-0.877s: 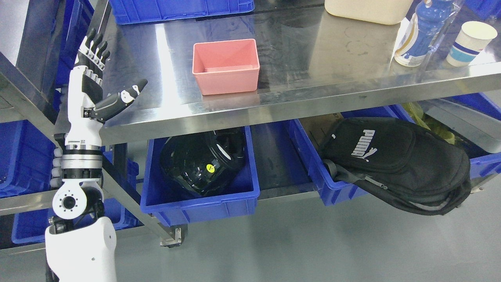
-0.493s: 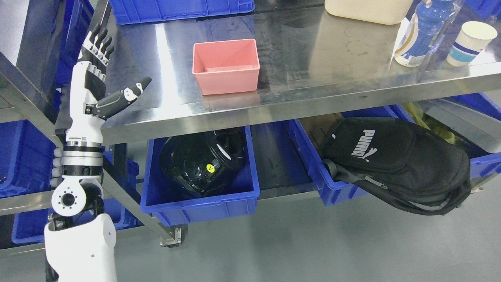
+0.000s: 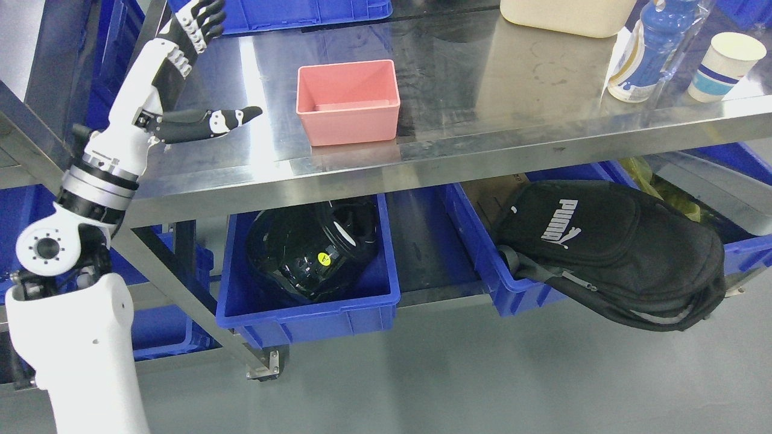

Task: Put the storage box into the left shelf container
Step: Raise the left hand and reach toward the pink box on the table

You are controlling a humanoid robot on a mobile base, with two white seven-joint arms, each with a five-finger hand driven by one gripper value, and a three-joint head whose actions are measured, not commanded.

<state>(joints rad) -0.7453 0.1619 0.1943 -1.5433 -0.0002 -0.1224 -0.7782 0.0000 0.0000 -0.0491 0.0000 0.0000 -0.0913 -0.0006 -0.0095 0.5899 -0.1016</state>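
Note:
A pink, empty storage box (image 3: 348,101) stands near the front edge of the steel shelf top (image 3: 482,102). My left hand (image 3: 196,66) hovers over the shelf's left end, to the left of the box and apart from it. Its fingers (image 3: 199,21) are spread upward and the thumb (image 3: 226,117) points toward the box; it holds nothing. A blue container (image 3: 283,15) sits at the back left of the shelf top. The right hand is out of view.
On the lower level a blue bin (image 3: 307,313) holds a black helmet (image 3: 310,247), and a black bag (image 3: 609,247) hangs over another blue bin. A beige tub (image 3: 564,17), a blue bottle (image 3: 648,48) and a paper cup (image 3: 724,63) stand at the back right. More blue bins (image 3: 30,241) sit at left.
My left arm has risen and tilted rightward over the shelf's left end. The hand has moved up and toward the pink box, still open. The box has not moved.

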